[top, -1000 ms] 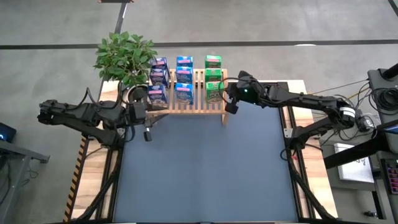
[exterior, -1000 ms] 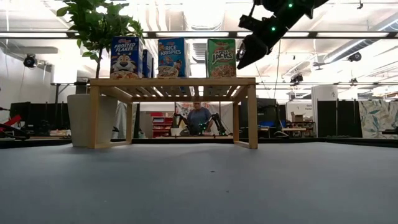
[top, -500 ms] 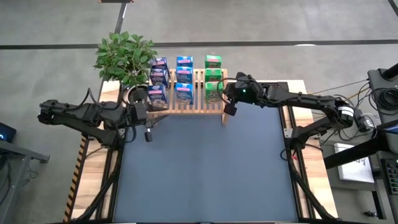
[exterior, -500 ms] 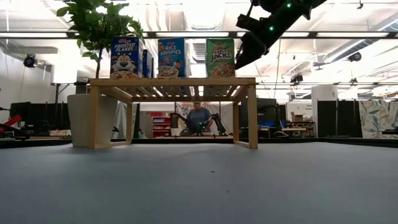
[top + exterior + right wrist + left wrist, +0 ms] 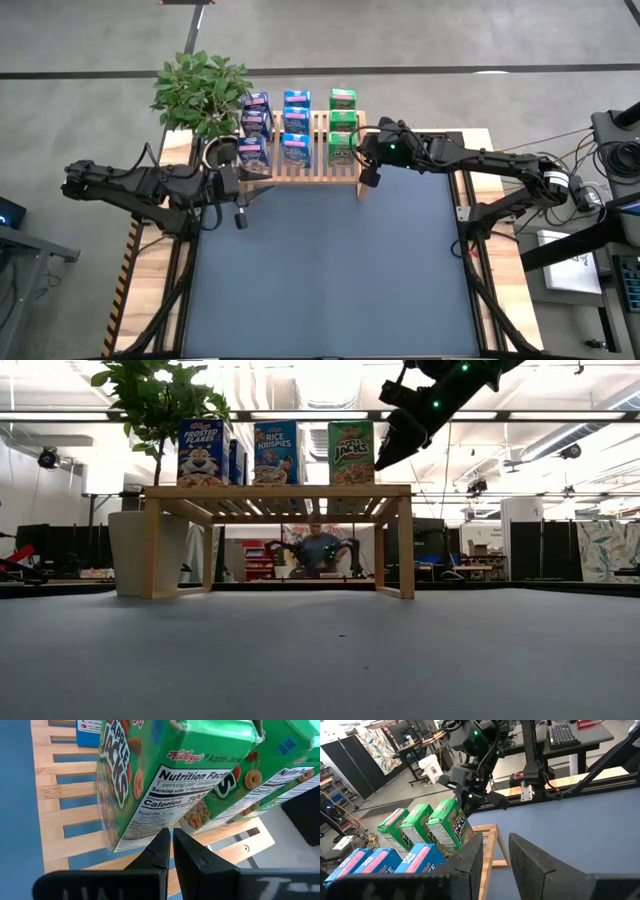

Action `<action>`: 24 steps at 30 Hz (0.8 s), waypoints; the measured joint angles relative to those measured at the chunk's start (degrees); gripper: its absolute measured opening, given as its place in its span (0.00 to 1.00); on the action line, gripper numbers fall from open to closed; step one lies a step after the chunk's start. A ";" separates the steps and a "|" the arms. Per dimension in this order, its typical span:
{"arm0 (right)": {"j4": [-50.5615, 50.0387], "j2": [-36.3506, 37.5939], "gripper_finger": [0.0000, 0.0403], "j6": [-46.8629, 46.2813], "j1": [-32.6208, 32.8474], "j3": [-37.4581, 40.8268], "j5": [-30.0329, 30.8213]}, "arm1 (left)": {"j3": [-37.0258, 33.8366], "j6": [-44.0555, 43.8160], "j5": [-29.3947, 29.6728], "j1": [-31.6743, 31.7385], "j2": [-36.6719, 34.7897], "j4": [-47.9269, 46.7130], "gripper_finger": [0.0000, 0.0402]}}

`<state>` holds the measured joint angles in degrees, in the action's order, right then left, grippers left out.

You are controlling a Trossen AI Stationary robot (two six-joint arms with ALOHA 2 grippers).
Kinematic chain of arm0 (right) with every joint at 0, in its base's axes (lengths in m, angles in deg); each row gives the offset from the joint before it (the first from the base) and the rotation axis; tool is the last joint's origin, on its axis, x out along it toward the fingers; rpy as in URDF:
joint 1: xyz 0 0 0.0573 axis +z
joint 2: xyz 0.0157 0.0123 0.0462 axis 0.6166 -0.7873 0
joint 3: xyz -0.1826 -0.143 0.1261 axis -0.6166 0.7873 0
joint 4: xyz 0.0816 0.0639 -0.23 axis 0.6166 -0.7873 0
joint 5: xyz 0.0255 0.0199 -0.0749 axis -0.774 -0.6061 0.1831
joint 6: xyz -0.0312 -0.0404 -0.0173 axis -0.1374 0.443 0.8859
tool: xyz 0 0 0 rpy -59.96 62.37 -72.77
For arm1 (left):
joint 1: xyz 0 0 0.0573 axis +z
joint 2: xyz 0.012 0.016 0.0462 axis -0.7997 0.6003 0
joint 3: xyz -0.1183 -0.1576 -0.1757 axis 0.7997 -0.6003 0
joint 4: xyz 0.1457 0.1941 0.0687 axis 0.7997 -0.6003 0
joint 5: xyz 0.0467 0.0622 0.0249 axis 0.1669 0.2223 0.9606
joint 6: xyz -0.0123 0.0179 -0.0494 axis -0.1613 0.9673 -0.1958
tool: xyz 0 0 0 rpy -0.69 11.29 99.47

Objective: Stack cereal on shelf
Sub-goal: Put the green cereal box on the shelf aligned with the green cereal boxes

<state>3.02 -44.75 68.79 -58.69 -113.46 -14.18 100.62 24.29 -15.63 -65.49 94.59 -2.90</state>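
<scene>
Right gripper [image 5: 369,176] jaws nearly together, nothing between them: in the right wrist view the two fingers [image 5: 161,851] stand a thin slit apart, tips just short of the side panel of the nearest green cereal box [image 5: 150,790]. Contact with the box cannot be told. Left gripper [image 5: 237,213] jaws apart, holding nothing; the left wrist view shows a clear gap between its fingers [image 5: 532,862].

View differences:
- High view: right gripper at the shelf's [image 5: 345,178] right front corner; left gripper off the shelf's left front, over the mat [image 5: 330,270].
- Low view: the front box of each row is seen, one Frosted Flakes [image 5: 200,452], one Rice Krispies [image 5: 276,452], one Apple Jacks [image 5: 351,453], all upright on the shelf top; part of another blue box shows behind the Frosted Flakes. Right gripper hangs above the shelf's right end, beside the Apple Jacks box. A person [image 5: 319,548] sits in the room beyond, seen under the shelf.
- Left wrist view: the other arm's gripper sits against the front green box.

Count, high view: three rows of three boxes, nine in all. Three green, right row; six blue, middle and left rows. One plant [image 5: 202,90] at the shelf's left rear.
</scene>
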 joint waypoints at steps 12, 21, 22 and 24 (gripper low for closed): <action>-3.18 1.90 0.03 -0.58 0.00 0.02 0.50 | 0.00 0.17 0.01 0.00 0.00 0.00 0.19; -8.41 5.01 0.03 -3.11 2.09 0.02 -5.01 | 0.00 0.17 0.00 0.00 0.81 -0.02 0.19; -8.54 4.98 0.03 -3.40 2.32 0.08 -7.04 | 0.00 0.17 0.00 0.00 1.03 -0.02 0.19; -7.73 4.87 0.03 -3.50 2.89 0.72 -10.59 | 0.00 0.17 0.00 0.00 1.34 -0.04 0.19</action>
<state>-4.71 -39.88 65.29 -55.80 -112.74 -24.77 100.62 24.45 -15.63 -65.49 95.93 -2.95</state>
